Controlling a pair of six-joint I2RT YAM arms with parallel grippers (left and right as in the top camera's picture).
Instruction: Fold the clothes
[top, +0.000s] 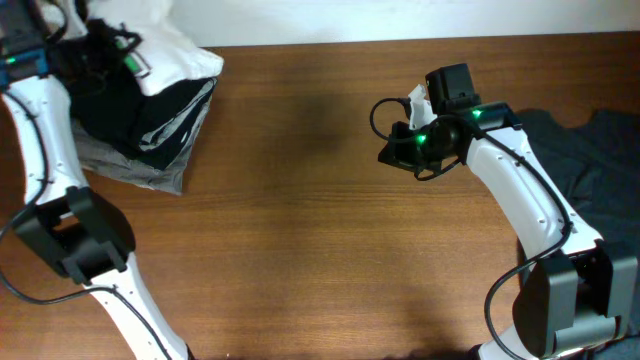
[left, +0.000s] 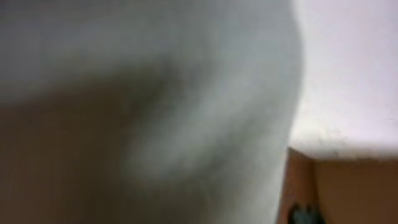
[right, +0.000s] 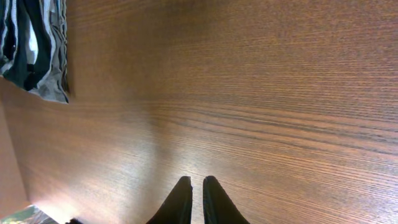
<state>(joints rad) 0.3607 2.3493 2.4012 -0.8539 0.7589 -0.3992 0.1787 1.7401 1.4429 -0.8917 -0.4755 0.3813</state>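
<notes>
The clothes lie in a pile (top: 140, 120) at the table's far left corner. A white shirt (top: 180, 55) is bunched on top of black and grey garments. My left gripper (top: 132, 60) holds the white shirt up, well above the table. In the left wrist view blurred white fabric (left: 186, 93) fills the frame and hides the fingers. My right gripper (right: 191, 186) hovers over bare wood right of centre, its fingers nearly touching with nothing between them. In the overhead view the right gripper (top: 388, 155) points left. The edge of the pile (right: 31, 43) shows at the top left of the right wrist view.
A dark slate garment (top: 590, 150) lies spread at the right edge of the wooden table (top: 300, 220), behind my right arm. A white wall (top: 400, 20) runs along the far edge. The base of each arm stands at the near edge.
</notes>
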